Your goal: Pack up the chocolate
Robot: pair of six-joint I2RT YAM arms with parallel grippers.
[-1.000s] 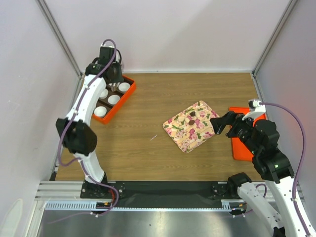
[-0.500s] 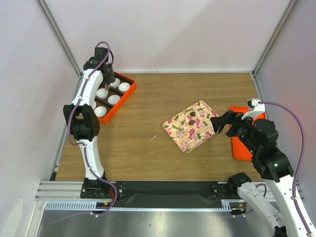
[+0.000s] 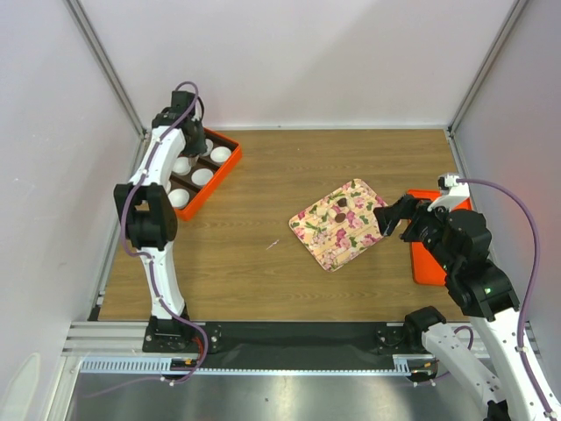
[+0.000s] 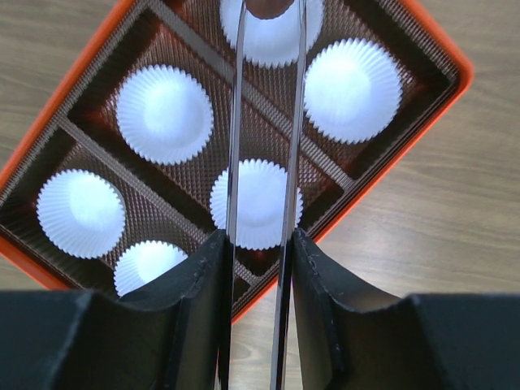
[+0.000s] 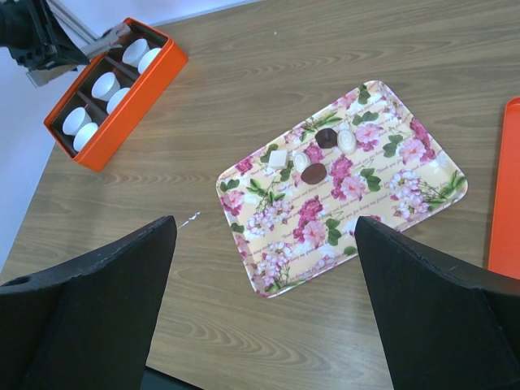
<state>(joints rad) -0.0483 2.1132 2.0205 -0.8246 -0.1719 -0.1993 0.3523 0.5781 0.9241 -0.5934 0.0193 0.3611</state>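
Left hand (image 3: pixel 196 145): over the orange box (image 3: pixel 230 163) at the table's (image 3: pixel 263 289) far left corner; its thin fingers (image 4: pixel 236 122) are clenched on a brown chocolate piece (image 4: pixel 271 6) above a white paper cup (image 4: pixel 311 32).
Right hand (image 3: pixel 392 219): fingers spread wide, grasping nothing, near the right edge beside the flowered tray (image 5: pixel 406 187).
Other chocolates (image 5: pixel 327 137): two dark pieces lying on the flowered tray, mid-table.

The top camera looked down from behind, taking in the whole table (image 3: pixel 263 272). The left wrist camera faced down at a slant, close over the orange box (image 4: pixel 457 71). The right wrist's, farther back, caught that box too.
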